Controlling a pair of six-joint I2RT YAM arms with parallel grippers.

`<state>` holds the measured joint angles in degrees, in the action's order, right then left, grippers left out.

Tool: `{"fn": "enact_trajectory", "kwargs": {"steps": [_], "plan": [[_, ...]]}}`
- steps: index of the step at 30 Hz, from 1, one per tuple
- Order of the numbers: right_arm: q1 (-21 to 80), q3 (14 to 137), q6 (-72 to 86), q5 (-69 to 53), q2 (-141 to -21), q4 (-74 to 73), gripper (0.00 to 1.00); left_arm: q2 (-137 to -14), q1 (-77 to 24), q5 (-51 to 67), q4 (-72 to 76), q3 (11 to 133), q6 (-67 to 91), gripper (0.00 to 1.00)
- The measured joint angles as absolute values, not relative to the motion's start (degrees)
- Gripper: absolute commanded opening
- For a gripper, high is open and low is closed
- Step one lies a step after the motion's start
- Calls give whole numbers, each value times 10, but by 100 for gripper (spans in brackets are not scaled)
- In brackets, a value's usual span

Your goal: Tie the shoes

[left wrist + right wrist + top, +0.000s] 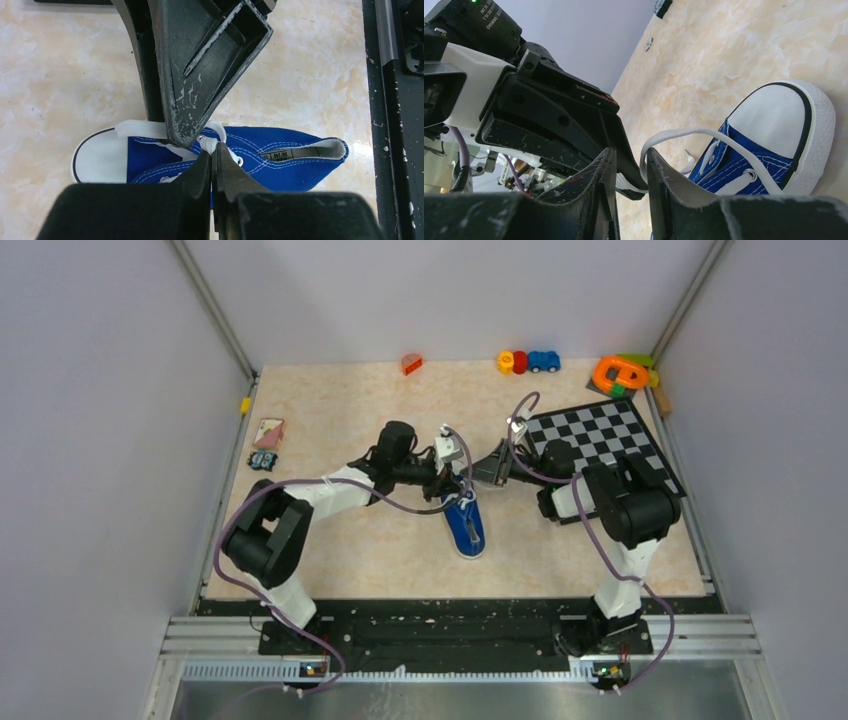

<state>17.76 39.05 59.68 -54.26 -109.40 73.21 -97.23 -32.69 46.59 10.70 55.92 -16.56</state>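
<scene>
While both arms reach in toward mid-table, the sneaker (466, 528) sits on its sole on the table (350, 550), between the two arms and just below their tips. The left gripper (212, 159) has its fingers pressed together, pinching a bit of white lace (209, 144) right over the eyelets. The right gripper (630, 152) has its fingers slightly apart. A loop of lace runs from the shoe into that narrow gap and lies along the inner face of one finger (659, 175). No squeeze on it is visible. The two grippers' tips are nearly touching above the shoe's tongue. The white toe cap (774, 115) is bare, with the laces threaded behind it. A checkerboard (610, 435) lies to the right, and a toy car (544, 361) is at the far edge.
</scene>
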Motion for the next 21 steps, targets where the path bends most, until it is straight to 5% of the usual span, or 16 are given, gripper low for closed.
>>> {"fn": "enact_trajectory", "kwargs": {"steps": [21], "plan": [[177, 385, 618, -556, -1112, 772, 33, -998, -327, 466, 72, 595, -182, 0]]}}
